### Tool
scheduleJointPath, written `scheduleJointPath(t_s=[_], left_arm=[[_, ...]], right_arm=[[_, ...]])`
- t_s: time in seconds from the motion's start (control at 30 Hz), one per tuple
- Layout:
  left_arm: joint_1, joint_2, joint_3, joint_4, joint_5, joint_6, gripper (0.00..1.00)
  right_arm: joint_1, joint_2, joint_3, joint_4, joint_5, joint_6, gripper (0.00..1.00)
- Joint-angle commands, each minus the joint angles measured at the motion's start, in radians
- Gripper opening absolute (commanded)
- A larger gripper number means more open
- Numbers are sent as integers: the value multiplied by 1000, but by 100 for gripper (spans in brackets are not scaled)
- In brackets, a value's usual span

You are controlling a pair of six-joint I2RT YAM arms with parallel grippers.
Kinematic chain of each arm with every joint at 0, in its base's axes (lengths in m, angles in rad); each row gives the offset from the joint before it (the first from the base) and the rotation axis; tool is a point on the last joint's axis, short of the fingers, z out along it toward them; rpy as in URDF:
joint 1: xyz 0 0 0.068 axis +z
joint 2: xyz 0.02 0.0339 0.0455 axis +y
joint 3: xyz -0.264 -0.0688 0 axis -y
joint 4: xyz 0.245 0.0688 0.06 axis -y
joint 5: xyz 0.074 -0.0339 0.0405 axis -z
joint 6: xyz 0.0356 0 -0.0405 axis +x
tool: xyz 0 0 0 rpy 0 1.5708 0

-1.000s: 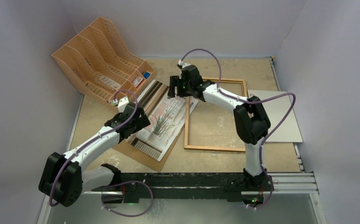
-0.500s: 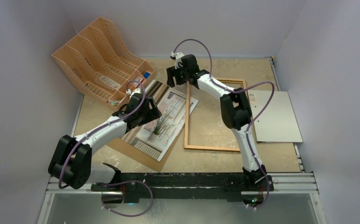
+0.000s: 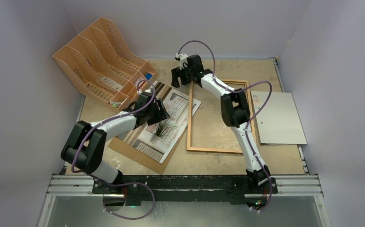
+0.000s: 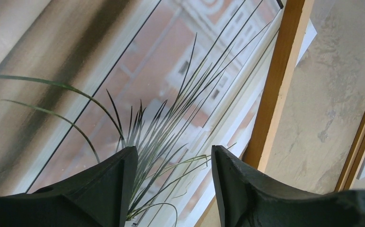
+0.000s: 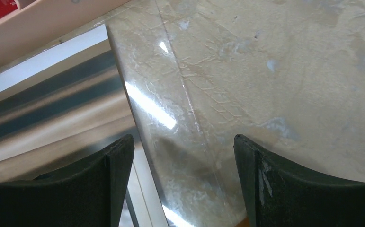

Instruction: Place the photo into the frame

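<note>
The photo (image 3: 157,132), a print of a grassy plant by a window, lies face up on a brown backing panel (image 3: 137,153). Its right edge overlaps the left rail of the wooden frame (image 3: 189,124), which lies flat on the table. My left gripper (image 3: 164,112) is open just above the middle of the photo (image 4: 123,85), with the frame's rail (image 4: 275,90) close on its right. My right gripper (image 3: 177,79) is open and empty over the photo's far corner (image 5: 52,113), near the frame's far left corner.
An orange-tan file rack (image 3: 100,61) stands at the far left, close to the photo's far edge (image 5: 29,19). A stiff pale grey sheet (image 3: 280,116) lies right of the frame. A glossy clear sheet (image 5: 171,109) lies under my right gripper.
My left gripper has reached farther right across the photo toward the frame. My right gripper has moved back to the photo's far corner. Both stay open.
</note>
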Motion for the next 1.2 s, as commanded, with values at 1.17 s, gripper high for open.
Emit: scheduleJointPath(t_s=[1.17], left_arm=[[4,34,-99,-129,-165,19,52]], right_arm=[[-27,65,89,-191,-513,0,78]])
